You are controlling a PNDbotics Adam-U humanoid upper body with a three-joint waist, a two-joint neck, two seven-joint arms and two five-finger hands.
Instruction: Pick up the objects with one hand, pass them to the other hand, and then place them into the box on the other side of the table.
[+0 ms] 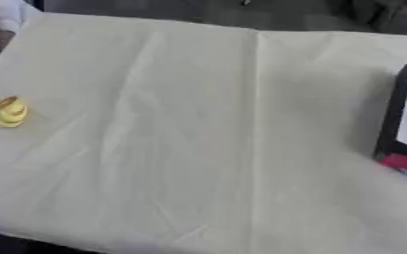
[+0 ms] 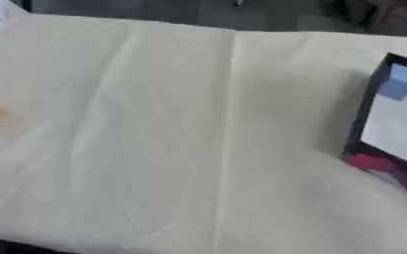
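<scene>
Neither hand's fingers showed in either view, so their state could not be told. A small yellow object (image 1: 8,111) sat at the far left of the cream-covered surface (image 1: 207,139), well apart from the dark-walled box (image 2: 389,124) at the right edge.

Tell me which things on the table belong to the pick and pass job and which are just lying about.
Job: small yellow object at the table's left edge; dark-walled box at the right edge.
Just there: cream tablecloth. Neither robot hand is in view.

Table (image 1: 198,149) covered in creased cream cloth. Small yellow object (image 1: 8,111) sits near left edge. Dark-walled box (image 2: 389,124) at right edge, well apart.
</scene>
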